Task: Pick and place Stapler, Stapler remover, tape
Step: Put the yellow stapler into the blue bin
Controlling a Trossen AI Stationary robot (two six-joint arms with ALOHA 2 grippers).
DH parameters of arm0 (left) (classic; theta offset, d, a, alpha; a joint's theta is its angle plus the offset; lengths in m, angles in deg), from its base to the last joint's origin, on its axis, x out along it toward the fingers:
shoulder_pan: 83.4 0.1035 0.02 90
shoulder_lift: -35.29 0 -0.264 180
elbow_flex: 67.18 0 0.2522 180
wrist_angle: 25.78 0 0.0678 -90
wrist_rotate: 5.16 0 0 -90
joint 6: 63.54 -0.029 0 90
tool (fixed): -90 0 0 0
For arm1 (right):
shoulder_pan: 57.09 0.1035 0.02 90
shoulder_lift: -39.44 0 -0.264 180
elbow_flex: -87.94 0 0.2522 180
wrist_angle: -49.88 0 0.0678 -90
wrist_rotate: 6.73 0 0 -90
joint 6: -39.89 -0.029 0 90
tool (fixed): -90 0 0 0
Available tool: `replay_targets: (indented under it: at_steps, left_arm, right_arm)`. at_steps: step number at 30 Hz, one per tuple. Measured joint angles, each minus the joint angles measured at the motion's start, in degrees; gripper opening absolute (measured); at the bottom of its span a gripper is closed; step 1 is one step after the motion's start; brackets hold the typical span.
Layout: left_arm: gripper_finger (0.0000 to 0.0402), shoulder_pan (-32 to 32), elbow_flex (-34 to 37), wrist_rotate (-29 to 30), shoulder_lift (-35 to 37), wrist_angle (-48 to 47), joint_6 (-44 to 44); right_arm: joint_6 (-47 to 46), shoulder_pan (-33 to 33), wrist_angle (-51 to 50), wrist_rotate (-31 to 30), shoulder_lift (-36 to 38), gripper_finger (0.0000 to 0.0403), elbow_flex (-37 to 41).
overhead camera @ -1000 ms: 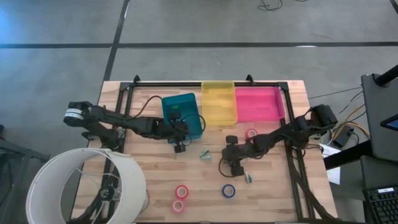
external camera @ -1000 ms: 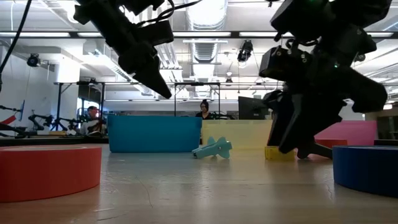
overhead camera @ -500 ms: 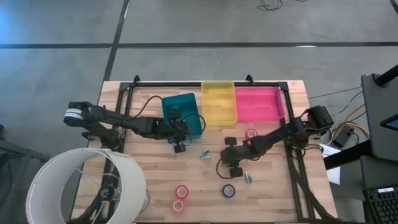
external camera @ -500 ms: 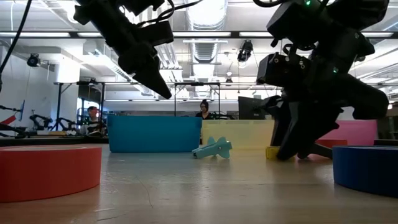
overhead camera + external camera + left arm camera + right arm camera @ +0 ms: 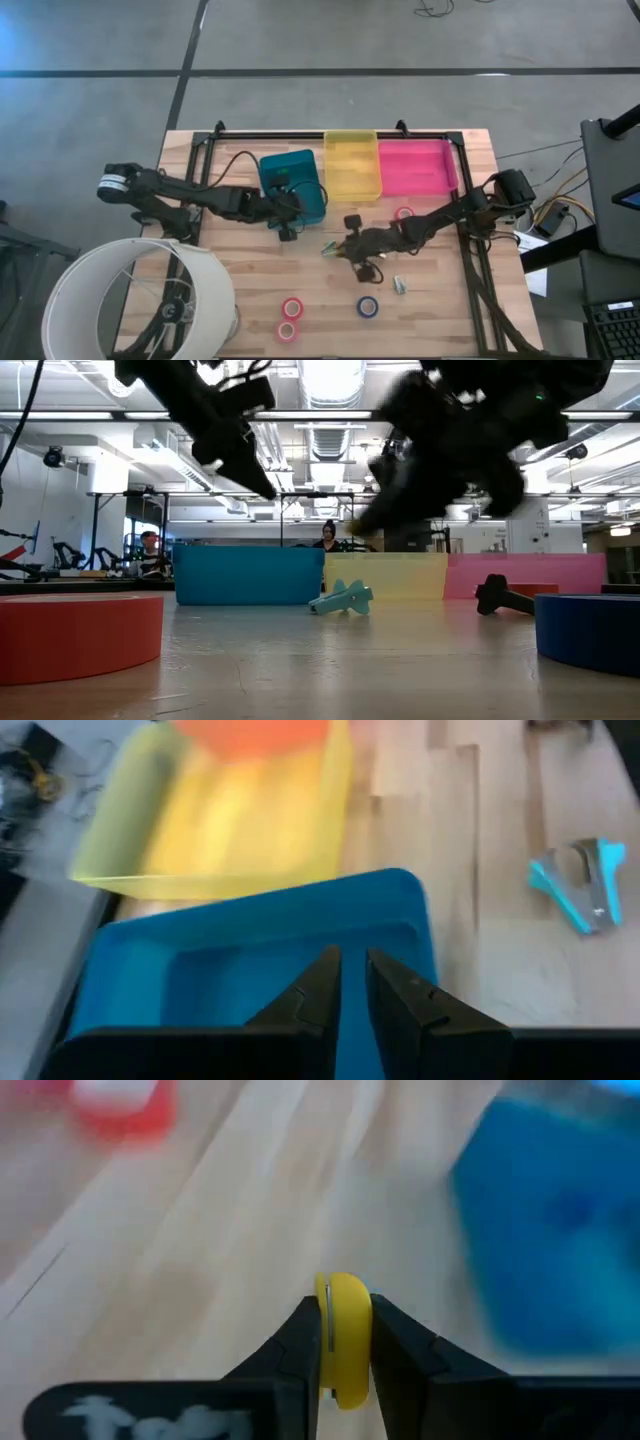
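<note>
- Stapler: a small yellow one (image 5: 342, 1335) sits clamped between the fingers of the right tool (image 5: 352, 246), just right of centre in the high view, above the bare wood surface (image 5: 250, 280).
- Half a second ago that tool was low on the surface, further right in the frame; now it is lifted and shifted left, blurred in the low view. I judge the pick done and the carry toward a bin under way.
- The left tool (image 5: 288, 226) has stayed by the teal bin (image 5: 293, 183), left of centre, its fingers nearly together on nothing.
- The teal stapler remover (image 5: 329, 249) lies at mid-frame, just left of the right tool.
- The tape is unmoved: two red rolls (image 5: 291, 308) at lower centre, a blue roll (image 5: 367, 306) beside them, one red roll (image 5: 404, 214) below the pink bin (image 5: 414, 166).
- White lettering shows on the right tool's black base.
</note>
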Motion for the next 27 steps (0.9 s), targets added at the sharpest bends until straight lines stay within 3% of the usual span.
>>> replay_targets:
  at_steps: [4, 7, 10, 14, 18, 27]
  left_arm:
    - [0.0053, -0.3, 0.4, 2.3, 2.4, 0.4, 1.9]
    - [0.0053, -0.7, 1.3, 2.3, 3.4, 0.5, 2.4]
    - [0.0053, -1.1, 2.7, 2.4, 4.2, 3.0, 2.4]
    - [0.0053, -1.9, 4.1, 4.8, 4.7, 3.9, 2.3]
    - [0.0053, -2.5, 4.4, 9.5, 4.6, 3.9, 2.3]
    - [0.0053, -2.6, 4.5, 11.1, 4.6, 2.5, 2.8]
  right_arm:
    - [4.6, -1.8, 11.2, -6.4, -0.7, 0.006, -1.8]
    - [6.8, -4.4, 10.5, -6.7, -0.8, 0.006, -5.3]
    - [2.2, -8.4, 6.6, -6.5, -0.8, 0.0059, -10.1]
    - [-5.7, -13.7, -6.5, -6.2, -2.6, 0.0059, -18.0]
    - [-5.0, -17.1, -13.5, -4.5, -8.8, 0.0059, -25.2]
    - [-5.0, -19.6, -19.2, -3.2, -23.6, 0.0065, -38.4]
